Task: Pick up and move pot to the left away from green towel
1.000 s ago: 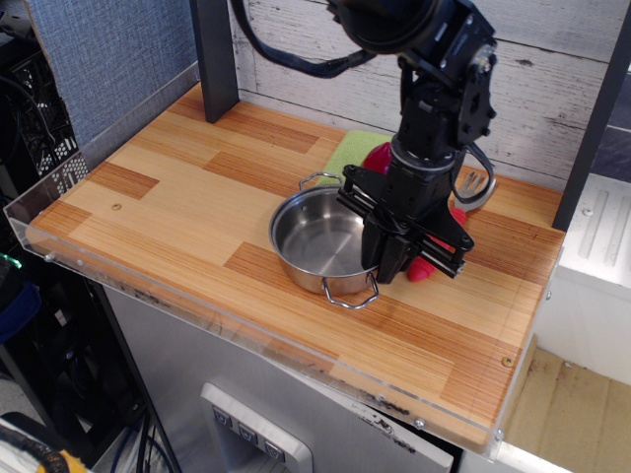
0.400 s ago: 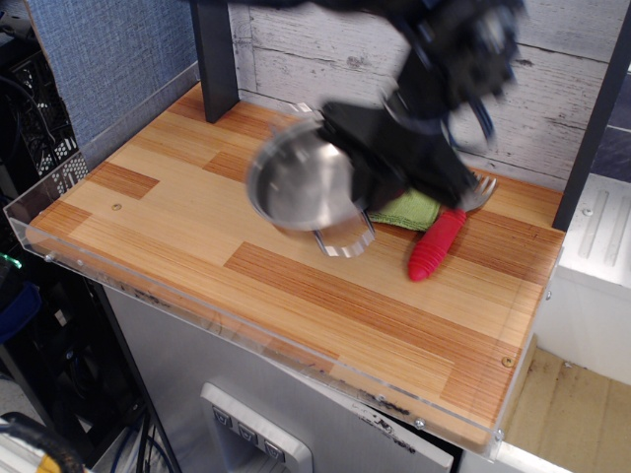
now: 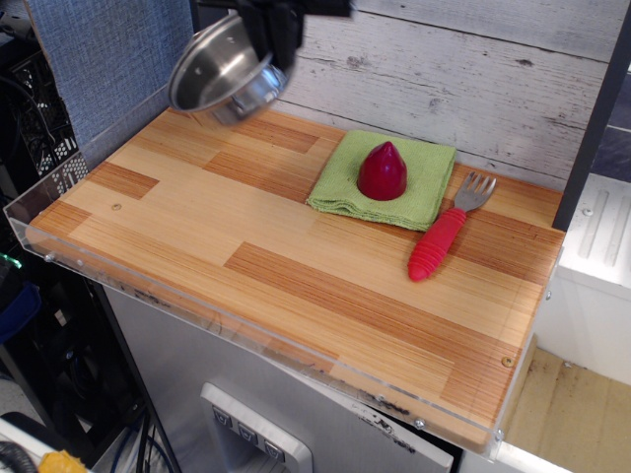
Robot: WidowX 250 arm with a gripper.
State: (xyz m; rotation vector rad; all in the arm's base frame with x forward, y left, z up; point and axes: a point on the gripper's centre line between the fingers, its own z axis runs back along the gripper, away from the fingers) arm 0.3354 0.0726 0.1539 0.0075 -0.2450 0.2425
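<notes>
The shiny steel pot [image 3: 210,69] hangs tilted in the air, high over the table's back left corner, its open side facing up-left. My black gripper [image 3: 270,39] reaches in from the top edge and is shut on the pot's right rim; most of the arm is out of view. The light green towel [image 3: 419,187] lies flat at the back middle-right of the table, far to the right of the pot and well below it.
A dark red cone-shaped object [image 3: 382,170] stands on the towel. A fork with a red handle [image 3: 437,242] lies just right of the towel. The wooden table [image 3: 197,217] has a clear plastic rim [image 3: 59,187] on its left and front edges. A white plank wall stands behind.
The pot was gripped on the table in front of the towel, then lifted and carried up and to the left. The towel and the red cone, partly hidden before, now show in full.
</notes>
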